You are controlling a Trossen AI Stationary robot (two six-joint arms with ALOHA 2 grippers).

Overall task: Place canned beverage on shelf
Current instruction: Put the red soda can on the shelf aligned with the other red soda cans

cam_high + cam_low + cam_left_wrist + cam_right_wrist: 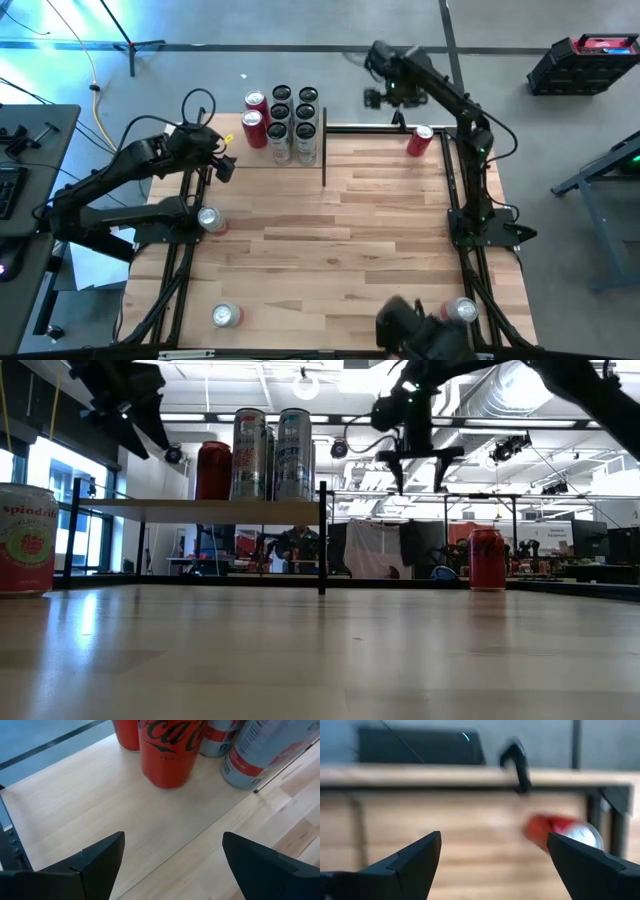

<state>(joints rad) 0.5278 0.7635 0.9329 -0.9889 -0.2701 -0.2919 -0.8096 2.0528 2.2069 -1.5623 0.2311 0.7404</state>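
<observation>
Hovering my left gripper (222, 152) above the near-left part of the shelf (200, 510), fingers spread wide, nothing held. Shelf sits at the table's (340, 240) far-left corner, carrying two red cans (254, 118) and six silver ones (293, 125). Right gripper (418, 472) hangs high over the far edge, fingers apart and empty, above a standing red can (419, 140). Three more cans wait elsewhere.

the red can (560, 834) in the right wrist view is blurred, its label unreadable.
</observation>
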